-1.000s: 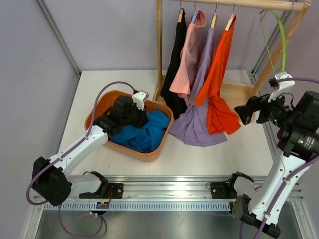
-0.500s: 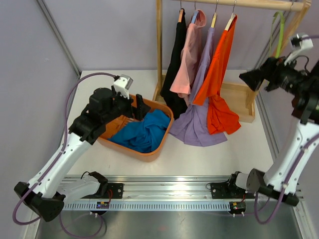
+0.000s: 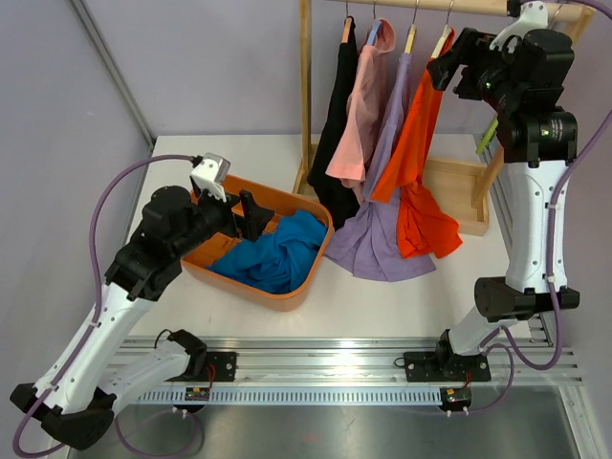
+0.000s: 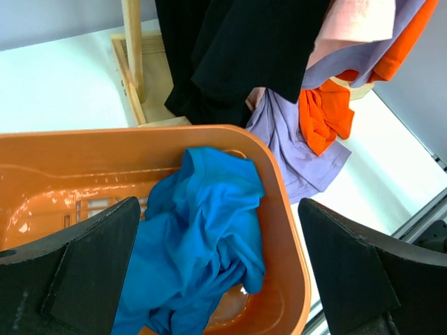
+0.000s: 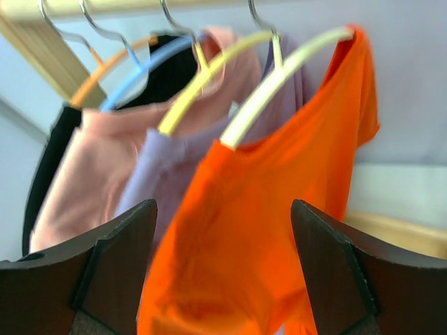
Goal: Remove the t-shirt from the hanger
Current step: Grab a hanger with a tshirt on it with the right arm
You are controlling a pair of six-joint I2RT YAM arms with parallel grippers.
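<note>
Right gripper (image 3: 445,67) raised to the wooden rail (image 3: 478,9), jaws spread wide and empty — left gripper (image 3: 251,212) likewise wide open, holding nothing, over the orange basket (image 3: 287,296)
Between the right fingers (image 5: 112,272) the wrist view shows the orange t-shirt (image 5: 279,209) close ahead, ungripped, on a pale yellow hanger (image 5: 279,77) hooked over the rail; beside it hang a lilac garment (image 3: 378,229), a pink one (image 3: 359,115) and a black one (image 3: 337,124) — the lilac hem drapes onto the white table (image 3: 402,296). The left fingers (image 4: 91,258) frame a crumpled blue t-shirt (image 4: 202,223) lying in the basket, near the rack's upright post (image 3: 305,96)
</note>
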